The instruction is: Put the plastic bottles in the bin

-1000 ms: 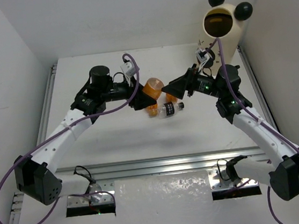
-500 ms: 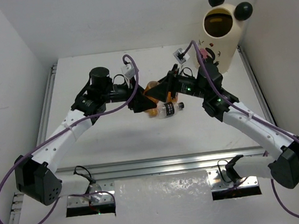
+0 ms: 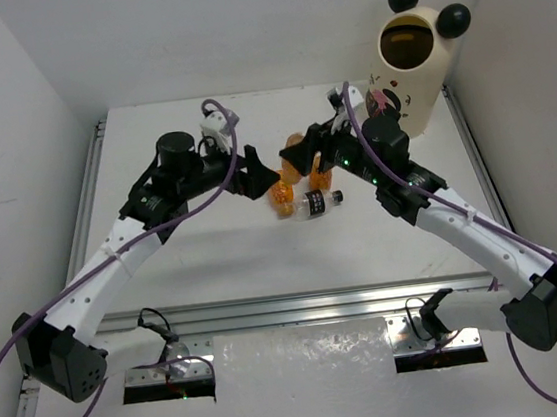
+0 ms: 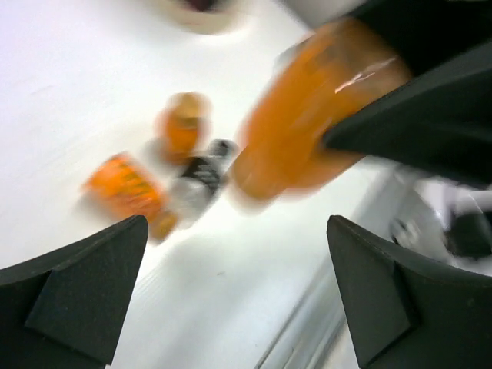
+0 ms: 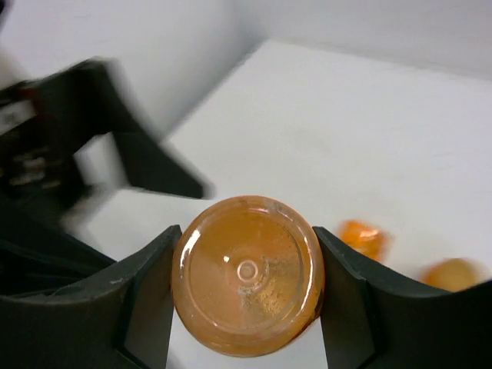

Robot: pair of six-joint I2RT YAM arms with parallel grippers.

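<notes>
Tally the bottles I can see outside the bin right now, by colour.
Orange bottles: 3 (held orange bottle in the right gripper; two others set down)
Clear black-labelled bottle: 1
Total: 4

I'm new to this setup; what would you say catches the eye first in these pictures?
The orange bottle clamped in the right gripper at mid-table stands out first, with the left gripper gaping open right beside it. Next comes the cream bin with its black ball ears at the far right corner. Then there is the clear black-labelled bottle lying on the table close to both grippers.
</notes>
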